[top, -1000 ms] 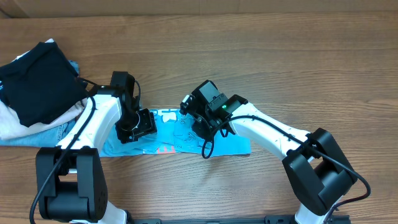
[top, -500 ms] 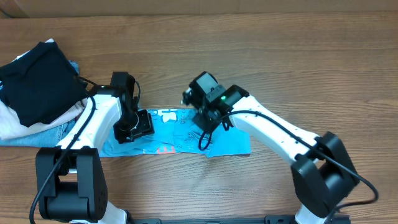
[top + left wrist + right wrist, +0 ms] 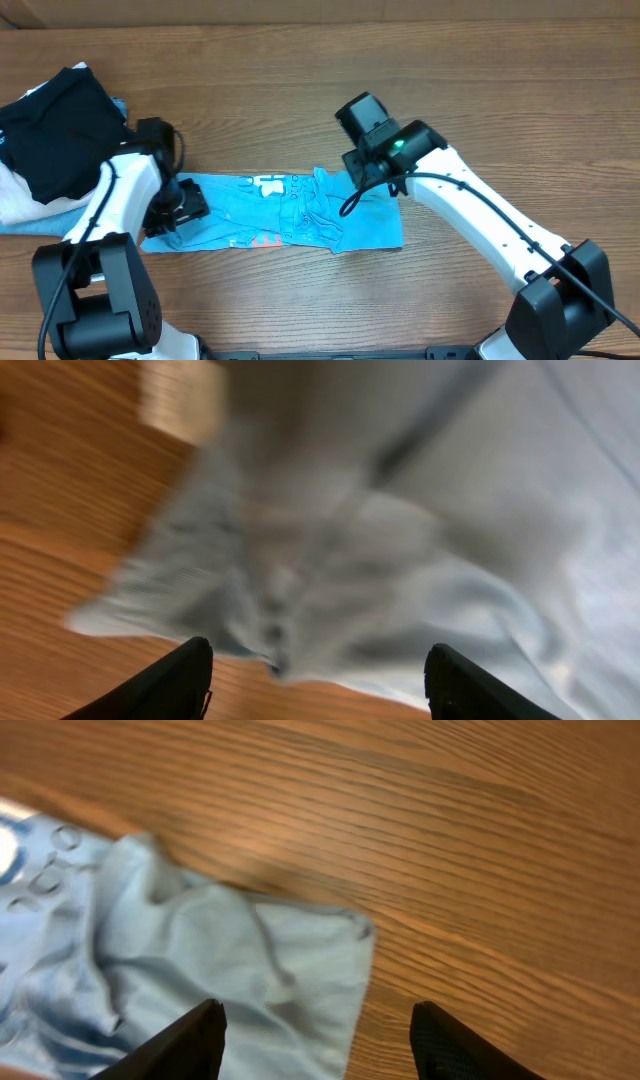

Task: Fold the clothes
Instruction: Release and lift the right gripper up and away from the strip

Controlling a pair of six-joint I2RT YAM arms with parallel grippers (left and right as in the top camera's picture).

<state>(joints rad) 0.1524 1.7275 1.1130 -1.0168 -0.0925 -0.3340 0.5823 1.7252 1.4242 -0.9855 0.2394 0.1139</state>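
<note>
Left arm: rises from its base at the lower left of the overhead frame, elbows up toward the pile of clothes, then bends back down. Left gripper [image 3: 176, 204] sits over the left end of the T-shirt [image 3: 290, 208]. In the wrist view its fingers [image 3: 185, 682] stand wide apart with nothing clamped between them. That view is heavily blurred: pale blue cloth fills most of it, with wood at the left and along the bottom.

Right arm: a long white reach from the lower right corner up to mid-frame. Right gripper [image 3: 366, 172] hangs at the upper right corner of the shirt. Its fingers [image 3: 182, 1045] are spread and empty. Below them the wrist view shows a rumpled shirt corner [image 3: 210, 955] lying on bare wood (whether the tips touch the cloth I cannot tell).

T-shirt: sky blue, laid out as a long strip across the lower middle of the table [image 3: 480, 90]. It is flat at its left half and bunched into ridges right of centre. White print shows on the upper edge, a bit of pink on the lower edge.

Surroundings: a black folded garment [image 3: 60, 125] lies in the upper left, on top of a cream cloth [image 3: 15, 195] and blue jeans [image 3: 40, 226] at the left edge. The jeans lie just beside the shirt's left end, close to the left arm.
</note>
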